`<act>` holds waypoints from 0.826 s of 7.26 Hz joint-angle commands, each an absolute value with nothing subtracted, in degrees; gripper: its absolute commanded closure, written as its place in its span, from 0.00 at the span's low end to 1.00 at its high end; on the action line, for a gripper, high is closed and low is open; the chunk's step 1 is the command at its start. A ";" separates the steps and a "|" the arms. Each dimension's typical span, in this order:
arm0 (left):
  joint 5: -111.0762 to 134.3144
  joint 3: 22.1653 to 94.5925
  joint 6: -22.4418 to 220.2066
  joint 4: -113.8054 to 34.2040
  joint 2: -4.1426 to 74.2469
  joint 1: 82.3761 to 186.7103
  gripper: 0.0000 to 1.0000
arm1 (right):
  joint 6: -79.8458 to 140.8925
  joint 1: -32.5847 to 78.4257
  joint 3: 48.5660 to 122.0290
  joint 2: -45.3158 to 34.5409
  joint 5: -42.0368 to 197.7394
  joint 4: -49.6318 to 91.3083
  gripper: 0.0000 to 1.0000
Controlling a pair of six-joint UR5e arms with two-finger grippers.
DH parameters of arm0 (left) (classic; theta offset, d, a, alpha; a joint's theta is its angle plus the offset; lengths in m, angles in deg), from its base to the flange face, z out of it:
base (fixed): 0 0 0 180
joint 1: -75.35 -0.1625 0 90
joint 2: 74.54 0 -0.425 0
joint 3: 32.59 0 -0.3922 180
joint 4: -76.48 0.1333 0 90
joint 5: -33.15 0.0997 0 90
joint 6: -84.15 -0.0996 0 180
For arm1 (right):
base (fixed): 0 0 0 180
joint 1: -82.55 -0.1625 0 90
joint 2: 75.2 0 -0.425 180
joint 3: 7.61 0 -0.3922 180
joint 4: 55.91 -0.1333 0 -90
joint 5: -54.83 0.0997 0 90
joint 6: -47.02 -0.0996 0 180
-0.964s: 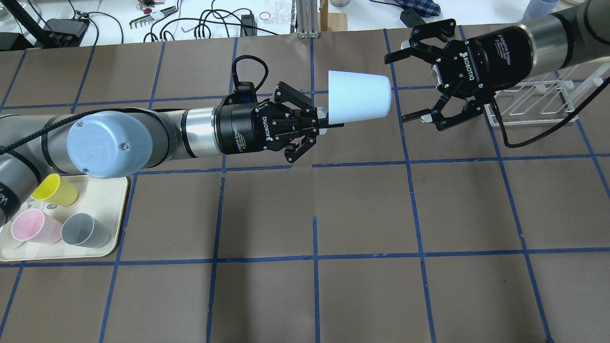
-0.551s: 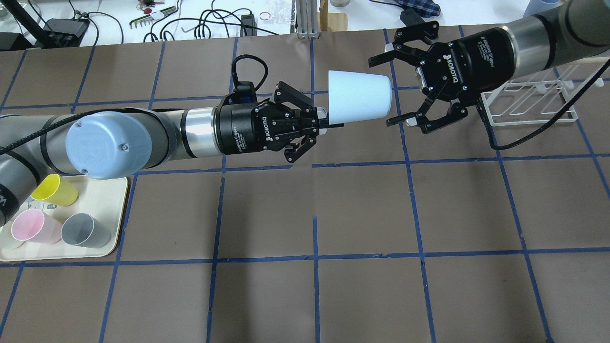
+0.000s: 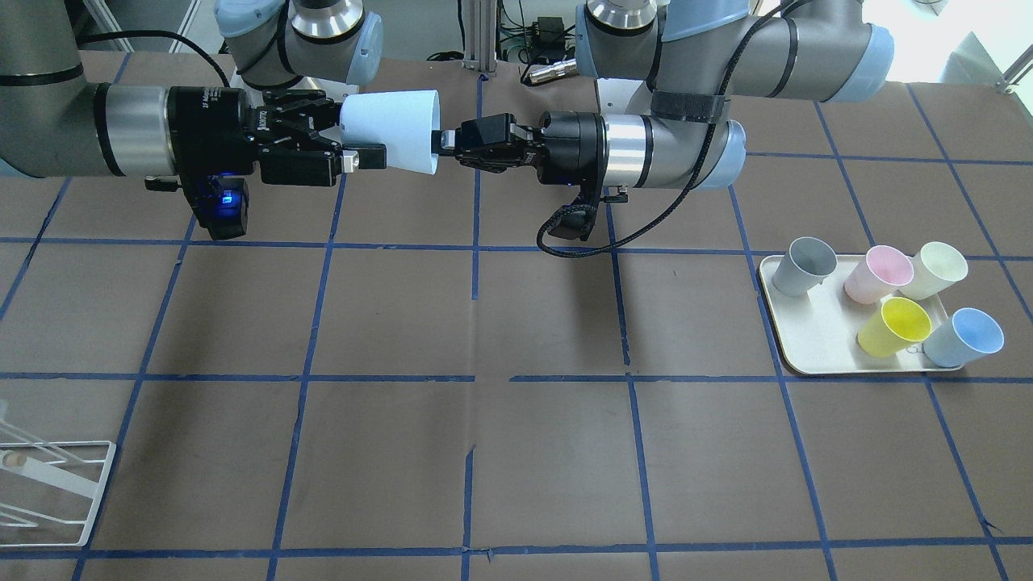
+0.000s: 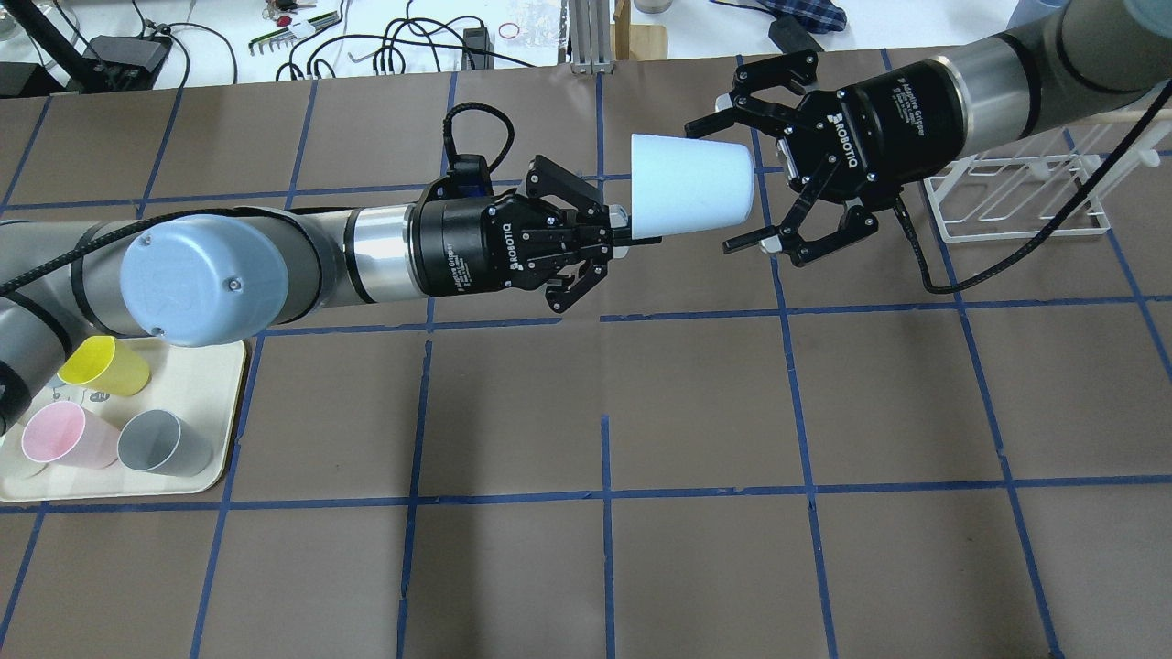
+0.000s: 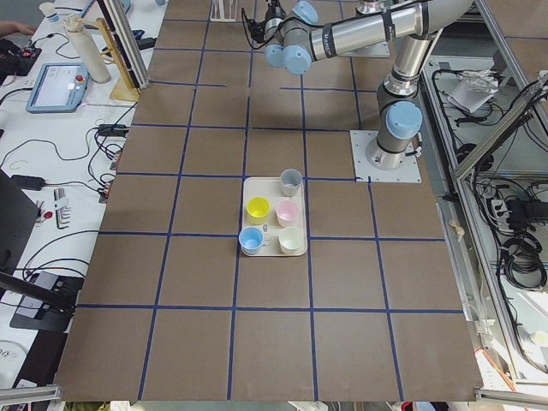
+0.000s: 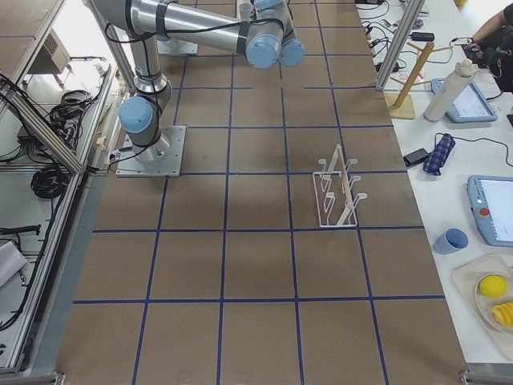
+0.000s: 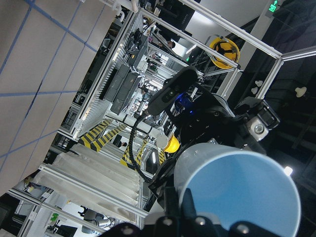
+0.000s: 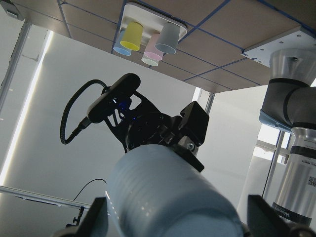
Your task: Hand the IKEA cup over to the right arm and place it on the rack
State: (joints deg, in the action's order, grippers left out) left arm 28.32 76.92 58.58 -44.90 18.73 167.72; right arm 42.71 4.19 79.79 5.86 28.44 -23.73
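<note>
The pale blue IKEA cup (image 4: 691, 183) lies on its side in the air over the table's far middle. My left gripper (image 4: 624, 231) is shut on its rim, pinching the wall at the open end (image 3: 440, 144). My right gripper (image 4: 710, 187) is open, and its two fingers straddle the cup's closed end without gripping it; the front view (image 3: 349, 135) shows the same. The right wrist view shows the cup's base (image 8: 168, 197) between my fingers. The white wire rack (image 4: 1016, 197) stands on the table behind the right arm.
A cream tray (image 4: 220, 412) at the front left holds a yellow cup (image 4: 105, 364), a pink cup (image 4: 64, 435) and a grey cup (image 4: 165, 442). The front view also shows a second blue cup (image 3: 964, 337) and a cream cup (image 3: 934, 269) on it.
My right gripper has moved left toward the cup, still open, and its fingers now reach around the cup's closed end. The left arm and the cup have stayed in place.
</note>
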 commanded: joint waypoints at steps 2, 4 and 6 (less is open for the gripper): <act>28.41 76.92 58.58 -44.90 18.27 167.72 1.00 | 42.72 4.24 79.58 5.75 28.38 -23.39 0.27; 28.41 76.92 58.58 -44.99 18.45 167.72 1.00 | 42.63 4.50 79.23 5.75 28.55 -23.21 0.35; 28.67 76.83 58.66 -44.99 18.71 167.63 0.42 | 42.54 4.68 78.79 5.58 29.43 -23.21 0.38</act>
State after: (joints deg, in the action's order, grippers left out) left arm 28.57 76.86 58.59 -44.95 18.54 167.65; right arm 42.58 4.60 79.10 5.69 29.13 -23.22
